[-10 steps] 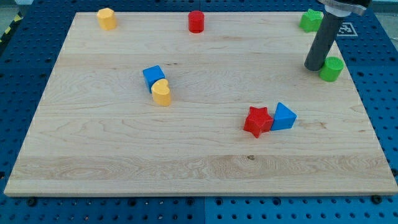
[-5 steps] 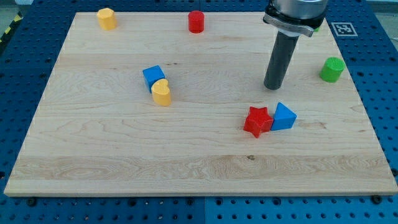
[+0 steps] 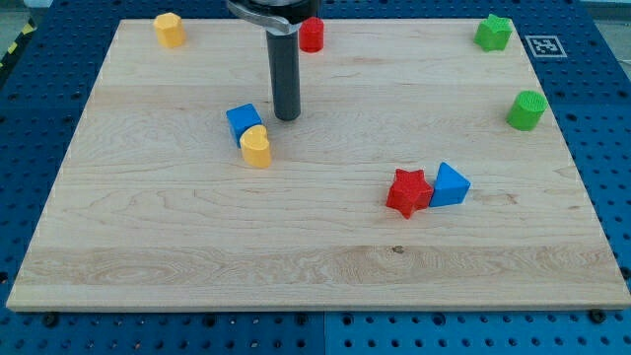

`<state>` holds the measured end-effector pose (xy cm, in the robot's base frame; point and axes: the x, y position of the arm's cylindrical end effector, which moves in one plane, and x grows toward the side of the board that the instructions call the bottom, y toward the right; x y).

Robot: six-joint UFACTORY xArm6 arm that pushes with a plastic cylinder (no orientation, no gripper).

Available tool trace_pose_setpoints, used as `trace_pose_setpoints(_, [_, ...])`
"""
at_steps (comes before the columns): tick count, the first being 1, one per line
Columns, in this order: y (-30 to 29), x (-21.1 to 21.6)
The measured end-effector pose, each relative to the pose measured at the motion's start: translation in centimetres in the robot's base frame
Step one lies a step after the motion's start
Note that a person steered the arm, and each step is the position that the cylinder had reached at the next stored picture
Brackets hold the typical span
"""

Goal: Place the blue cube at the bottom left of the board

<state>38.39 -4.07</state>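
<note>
The blue cube (image 3: 243, 120) sits left of the board's middle, touching a yellow heart-shaped block (image 3: 255, 146) just below and right of it. My tip (image 3: 286, 117) rests on the board just right of the blue cube, a small gap apart from it. The rod rises straight up to the view's top.
A yellow block (image 3: 169, 29) sits at the top left and a red cylinder (image 3: 312, 34) at top centre. A green star (image 3: 493, 32) and a green cylinder (image 3: 526, 108) are at the right. A red star (image 3: 408, 191) touches a blue triangular block (image 3: 450, 184) at lower right.
My tip has swept from the board's right side, near the green cylinder, leftward across the board to just right of the blue cube. No block has moved.
</note>
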Motion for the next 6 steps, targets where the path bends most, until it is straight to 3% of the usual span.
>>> trace_pose_setpoints(4, [-5.9, 0.2])
trace_pose_setpoints(6, [-6.4, 3.6])
